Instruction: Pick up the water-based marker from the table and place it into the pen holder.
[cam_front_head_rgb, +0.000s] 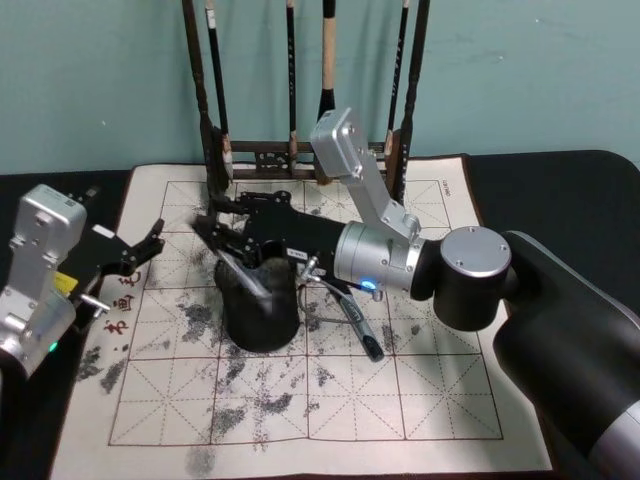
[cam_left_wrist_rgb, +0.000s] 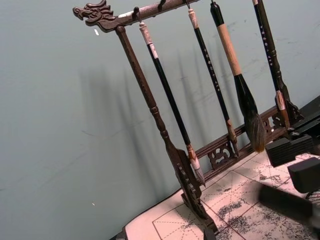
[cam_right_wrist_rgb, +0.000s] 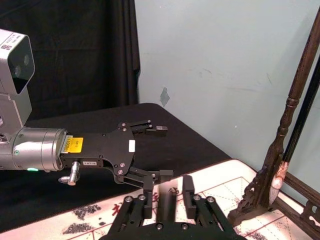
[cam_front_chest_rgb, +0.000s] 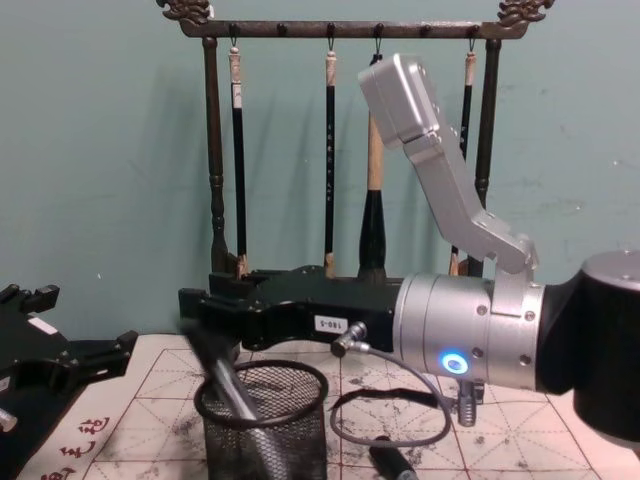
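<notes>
Your right gripper (cam_front_head_rgb: 210, 232), jaws slightly parted around the tilted water-based marker (cam_front_head_rgb: 243, 272), hovers above the pen holder (cam_front_head_rgb: 262, 320) so the marker drops in, while your left gripper (cam_front_head_rgb: 152, 243) sits wide open at 9 o'clock.

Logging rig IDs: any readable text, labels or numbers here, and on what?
Nothing reads for certain.
White label on the right gripper: too small.
Yellow label on the left gripper: blurred.
Red characters on the mat: blurred.
Inscriptions on the hanging brushes: too small.

White label (cam_front_chest_rgb: 330, 324) on the right hand (cam_front_chest_rgb: 198, 318) reads, perhaps, "180-5"; red characters (cam_front_chest_rgb: 78, 438) on the mat (cam_front_head_rgb: 440, 400) unreadable.
</notes>
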